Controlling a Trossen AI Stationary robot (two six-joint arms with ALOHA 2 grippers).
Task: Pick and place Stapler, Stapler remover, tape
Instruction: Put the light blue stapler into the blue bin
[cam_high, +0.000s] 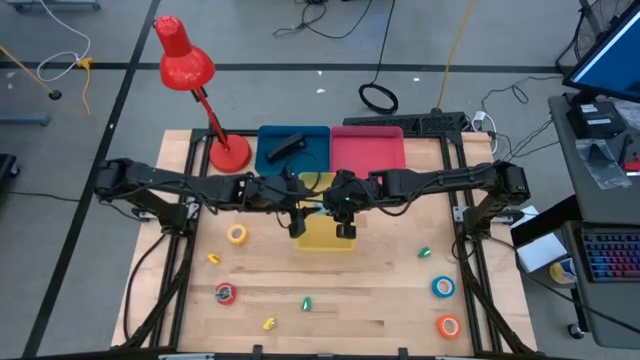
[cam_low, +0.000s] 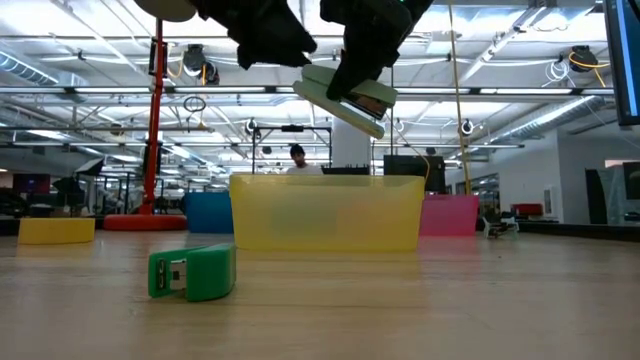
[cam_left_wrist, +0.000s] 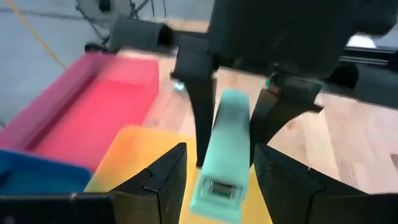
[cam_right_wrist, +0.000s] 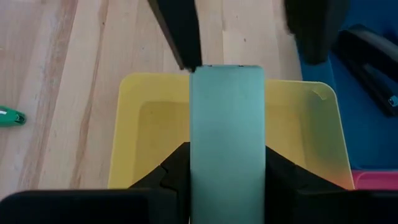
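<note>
Fingers of my right gripper (cam_right_wrist: 227, 165) sit clamped on the flanks of the pale green, hard-plastic stapler (cam_right_wrist: 227, 143), which hangs tilted in the air above the shallow yellow plastic bin (cam_right_wrist: 127, 124). My left gripper (cam_left_wrist: 214, 171) has its 2 fingers apart, 1 on each side of the stapler's near end; I cannot tell whether they touch it. I judge the stapler stiff and fairly heavy for its size, with smooth sides that could slide, so I want my grip on the long flat flanks near mid-body, never the hinged top. A black stapler (cam_high: 284, 147) lies in the blue bin (cam_high: 315, 135); tape rolls (cam_high: 237, 234) stay scattered on the wooden table (cam_high: 380, 300).
</note>
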